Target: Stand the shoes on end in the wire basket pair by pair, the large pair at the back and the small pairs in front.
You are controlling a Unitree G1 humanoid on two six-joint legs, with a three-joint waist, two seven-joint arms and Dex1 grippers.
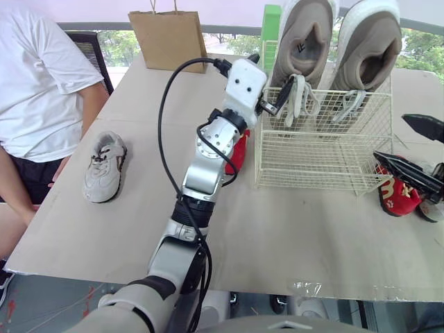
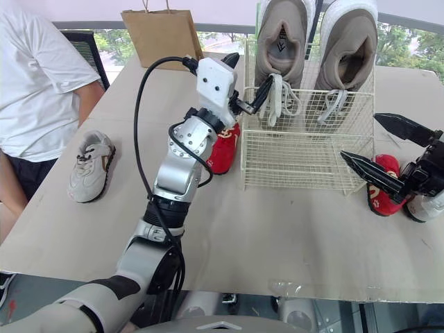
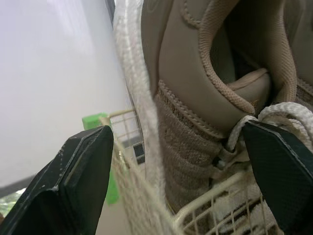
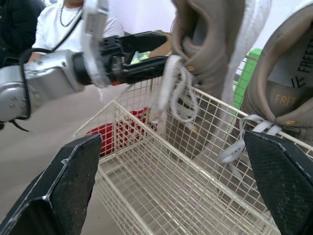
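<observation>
Windows with green trees run behind the pale table, where a brown paper bag stands at the far edge and a person in a white shirt sits at our left. The wire basket sits toward the far right. The 2 large shoes already stand on end along its back wall, heels up, which leaves the front half free for the small pairs.

Our left gripper hangs at the basket's upper left corner, fingers wide apart, straddling the rim and the side of the nearer large shoe, close to its dangling laces. It grips nothing that we can make out; we judge it is there to steady or straighten that shoe.

Our right gripper is also spread wide and empty. It is poised close by a small red shoe lying on the table at the basket's right side, likely the next pick. We cannot tell whether the two touch.

Another red shoe lies just beside the basket's left wall, behind our left arm. 1 small grey-white shoe rests well apart, near the person. We see 0 small shoes in the basket yet.
</observation>
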